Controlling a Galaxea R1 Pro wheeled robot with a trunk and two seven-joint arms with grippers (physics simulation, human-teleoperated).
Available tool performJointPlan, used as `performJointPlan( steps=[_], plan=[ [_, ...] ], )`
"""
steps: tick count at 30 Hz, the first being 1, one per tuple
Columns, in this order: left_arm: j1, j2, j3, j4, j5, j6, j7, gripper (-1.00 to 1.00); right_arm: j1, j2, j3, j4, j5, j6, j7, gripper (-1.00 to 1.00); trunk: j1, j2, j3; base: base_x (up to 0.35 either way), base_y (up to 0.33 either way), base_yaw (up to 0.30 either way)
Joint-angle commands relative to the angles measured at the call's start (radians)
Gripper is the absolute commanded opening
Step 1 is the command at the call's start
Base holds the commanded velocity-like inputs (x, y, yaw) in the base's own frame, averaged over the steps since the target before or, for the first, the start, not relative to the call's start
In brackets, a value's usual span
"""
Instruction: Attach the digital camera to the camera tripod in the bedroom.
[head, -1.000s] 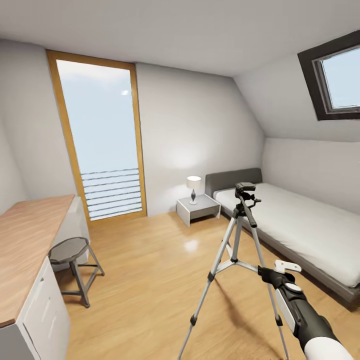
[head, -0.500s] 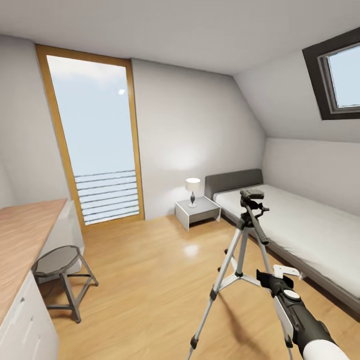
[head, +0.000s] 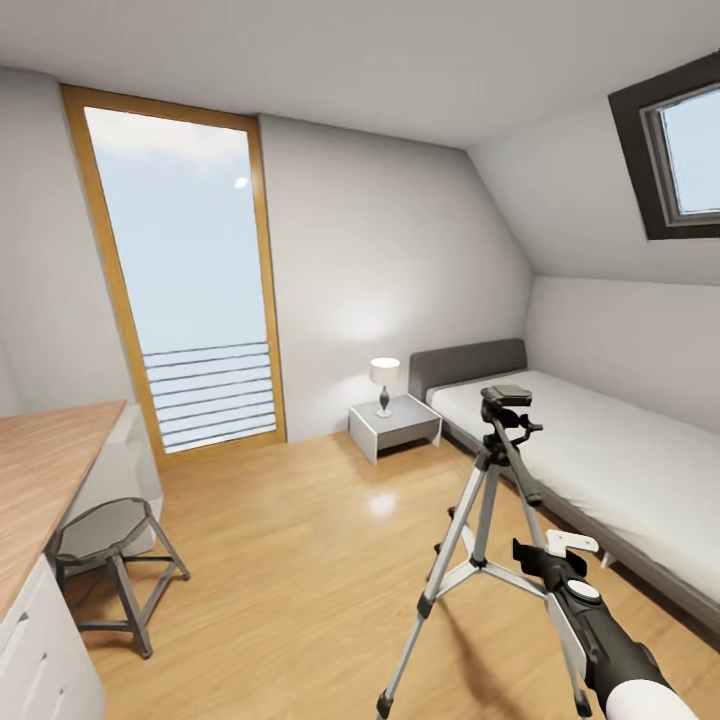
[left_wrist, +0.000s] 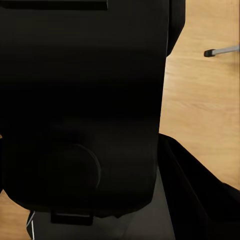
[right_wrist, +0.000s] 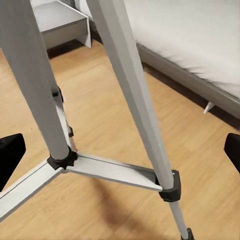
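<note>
Change: whole head view has swung slightly — stool (head: 100, 535) now nearer the frame's left edge.
Camera tripod (head: 490, 520): silver legs, black joints, black pan head — standing on the wood floor (head: 300, 560) beside the bed (head: 610, 450).
Right hand (head: 550, 548): near the tripod's leg brace, fingers spread, holding nothing.
Left hand: grip state cannot be told.

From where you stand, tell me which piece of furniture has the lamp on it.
The white bedside table beside the bed's headboard carries the lamp. The stool and the wooden desk have none.
</note>
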Motion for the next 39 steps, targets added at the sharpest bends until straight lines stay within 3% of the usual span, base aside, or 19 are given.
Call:
performJointPlan(
  steps=[1,9,23,39],
  plan=[
    [0.0,0.001,-0.009,-0.003,0.001,0.006,0.007,-1.0,0.0,0.0,0.001,-0.001,-0.002,0.005,-0.003,1.0,0.0,-0.001,0.0,0.008,-0.18,0.0],
    [0.0,0.002,-0.01,-0.003,-0.003,0.005,0.007,-1.0,0.0,0.0,0.002,-0.002,-0.002,0.004,-0.003,1.0,0.0,-0.001,0.0,0.085,-0.201,0.0],
    [0.001,0.002,-0.01,-0.003,-0.002,0.003,0.007,-1.0,0.0,0.002,0.002,0.013,-0.001,0.002,-0.003,1.0,0.0,-0.001,0.0,0.019,-0.022,0.0],
    [0.0,0.002,-0.01,-0.003,-0.001,0.003,0.007,-1.0,0.0,0.022,0.002,0.036,0.04,-0.014,0.001,1.0,0.0,-0.001,0.0,0.065,0.0,0.0]
  ],
)
